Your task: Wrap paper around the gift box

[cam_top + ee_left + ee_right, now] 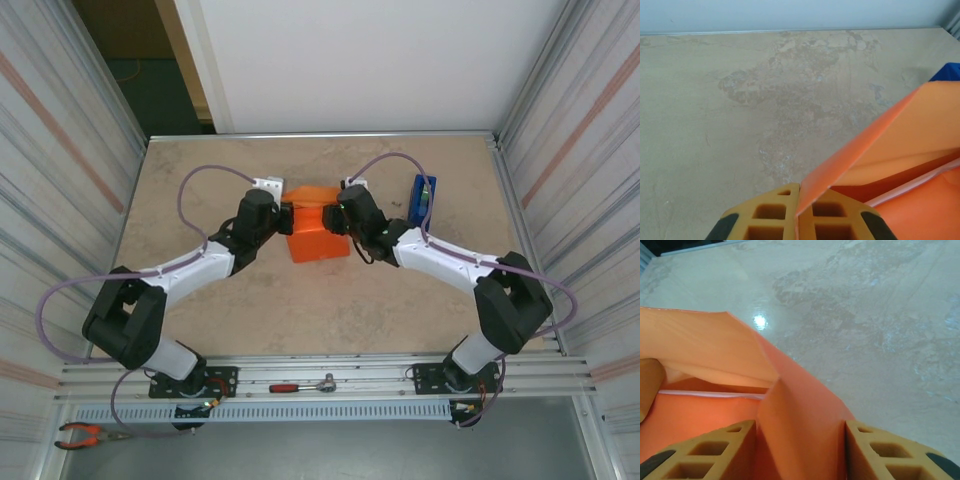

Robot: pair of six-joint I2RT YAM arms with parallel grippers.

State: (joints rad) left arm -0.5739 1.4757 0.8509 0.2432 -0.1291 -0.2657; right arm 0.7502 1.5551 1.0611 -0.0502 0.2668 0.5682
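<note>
Beige marbled tabletop [250, 310] spreads wide between corrugated side walls, with open room on every side of the work at its middle. The gift box [320, 245], already skinned in orange, sits between the two hands and slightly toward the arm bases from them, so both reach it about equally. Its longer side appears to run from one hand across to the other.

The left gripper [800, 192] is clamped fully together on a thin edge of the paper [900, 135], which rises from its fingertips and slopes away to its right as a loose, standing flap. The right gripper [800, 427] has its jaws partway in, and a folded ridge of paper fills the gap and touches both inner faces, so it looks like a grip on that fold. From this hand, the flap opens to its left, over the orange hollow.

Judging from this, the coming move turns on laying the raised flap down over the box, toward the bases. The blue tape dispenser [422, 200] stands near, just outside the right hand, and is the one thing to avoid. Beyond both hands the table is bare up to the back wall.
</note>
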